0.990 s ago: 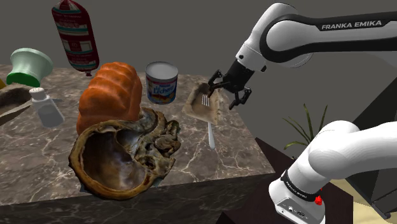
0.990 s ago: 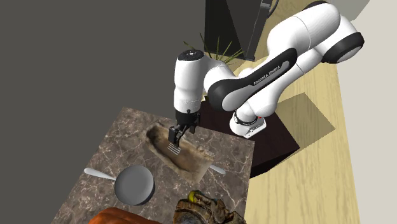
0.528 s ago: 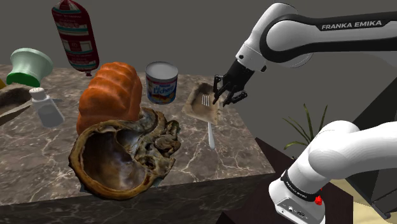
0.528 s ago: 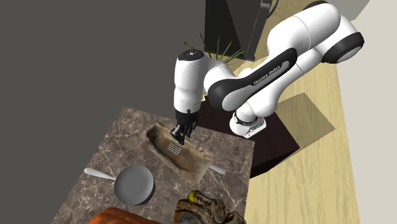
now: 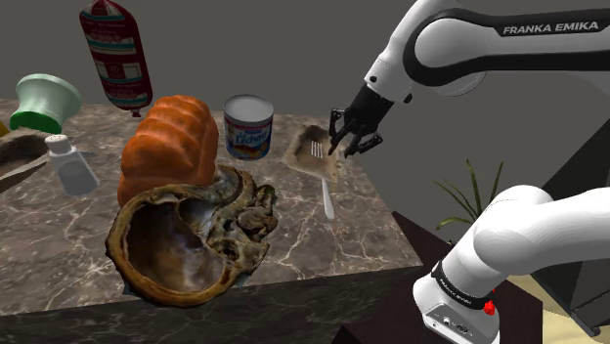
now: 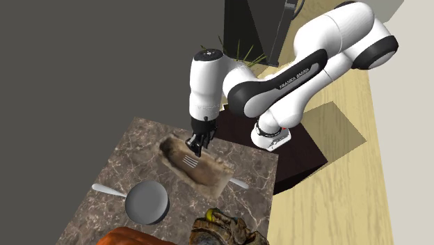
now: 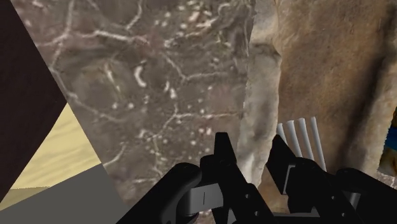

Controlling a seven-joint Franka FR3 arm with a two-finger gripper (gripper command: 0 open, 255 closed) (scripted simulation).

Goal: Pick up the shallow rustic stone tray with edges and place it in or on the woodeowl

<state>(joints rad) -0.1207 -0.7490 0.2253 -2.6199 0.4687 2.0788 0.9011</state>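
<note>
Pinching the raised rim of the shallow tan stone tray (image 7: 318,70) between the two black fingers (image 7: 224,156) of the black gripper (image 7: 253,167) — one finger outside the rim, the other inside. Hanging tilted over the brown marbled tabletop (image 5: 59,235), just beside the blue-and-white can (image 5: 248,126). Showing a rough, mottled sandy surface with low edges — and bearing the tines of a white fork (image 5: 324,184).

the tray (image 5: 309,156) at the black gripper (image 5: 344,148) is mottled tan and brown. below the gripper, the countertop (image 5: 364,223) is dark brown marble, veined white.
</note>
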